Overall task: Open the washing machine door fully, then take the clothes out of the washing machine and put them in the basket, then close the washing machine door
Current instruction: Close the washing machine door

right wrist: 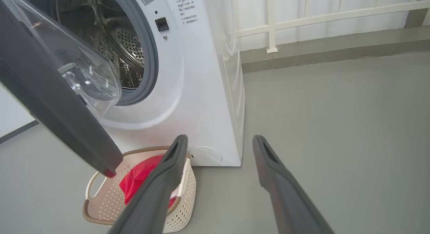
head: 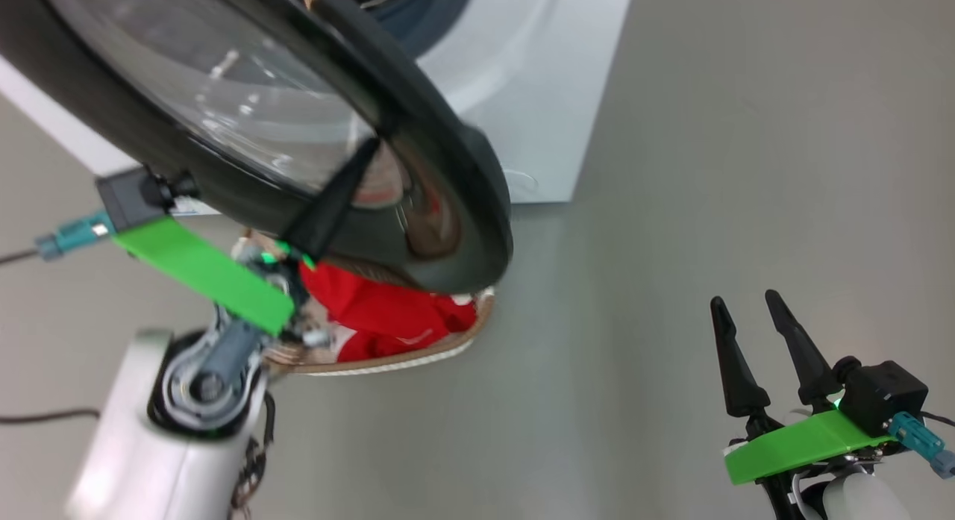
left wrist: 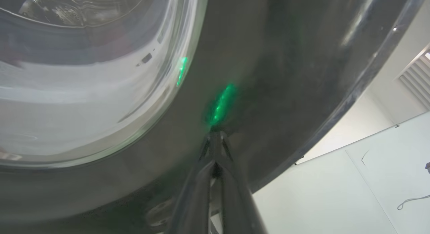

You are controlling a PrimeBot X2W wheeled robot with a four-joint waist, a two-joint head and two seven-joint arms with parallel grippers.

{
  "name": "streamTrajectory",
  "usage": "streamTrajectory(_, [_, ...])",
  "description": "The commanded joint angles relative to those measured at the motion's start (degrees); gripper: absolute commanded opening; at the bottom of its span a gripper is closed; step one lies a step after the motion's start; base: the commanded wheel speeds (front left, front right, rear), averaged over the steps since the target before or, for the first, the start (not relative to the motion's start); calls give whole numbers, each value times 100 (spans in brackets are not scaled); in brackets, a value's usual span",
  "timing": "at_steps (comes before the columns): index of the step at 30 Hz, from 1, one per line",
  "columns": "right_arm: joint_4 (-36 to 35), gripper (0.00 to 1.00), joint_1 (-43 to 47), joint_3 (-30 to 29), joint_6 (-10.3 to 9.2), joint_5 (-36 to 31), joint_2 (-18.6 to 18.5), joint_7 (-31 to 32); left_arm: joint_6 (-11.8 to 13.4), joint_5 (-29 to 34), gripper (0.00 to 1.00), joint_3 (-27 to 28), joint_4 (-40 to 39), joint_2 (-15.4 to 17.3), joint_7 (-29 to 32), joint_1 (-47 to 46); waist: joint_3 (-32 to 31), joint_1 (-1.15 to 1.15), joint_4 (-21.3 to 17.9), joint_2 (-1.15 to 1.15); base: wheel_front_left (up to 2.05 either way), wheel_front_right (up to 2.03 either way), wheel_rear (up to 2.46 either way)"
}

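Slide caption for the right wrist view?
Open right gripper faces white front-loading washing machine, its black-rimmed glass door standing open; red clothes lie in cream perforated basket.

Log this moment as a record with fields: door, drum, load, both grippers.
opening: washing machine door stands open, swung out over the basket
inside: drum bare in the part that shows
load: red clothes lie in the basket, on the floor before the washing machine
left arm: left gripper shut, empty, tips at the door's black rim, seemingly touching
right arm: right gripper open, empty, over bare floor, apart from the machine
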Motion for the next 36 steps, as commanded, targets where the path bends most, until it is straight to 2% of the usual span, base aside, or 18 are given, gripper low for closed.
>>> streamTrajectory(1, [-158,100,-130,118,42,31,-40,-36,-33,110,0,146,-87,172,-121,-272,227,0,-241,0,0,0,0])
streamTrajectory(9, [-210,100,-239,156,42,177,-40,-36,-33,152,0,-199,601,456,-995,-1213,465,0,-616,0,0,0,0])
streamTrajectory(20, [-246,100,-312,263,42,339,-40,-36,-33,-90,0,-644,1348,844,-1601,-2086,609,0,-987,0,0,0,0])
streamTrajectory(27, [-229,100,-308,235,42,344,-40,-36,-33,-266,0,-871,1513,1003,-1785,-2160,577,0,-981,0,0,0,0])
streamTrajectory(36, [-146,100,-199,181,42,197,-40,-36,-33,-225,0,-1353,1503,1132,-2234,-1760,241,0,-738,0,0,0,0])
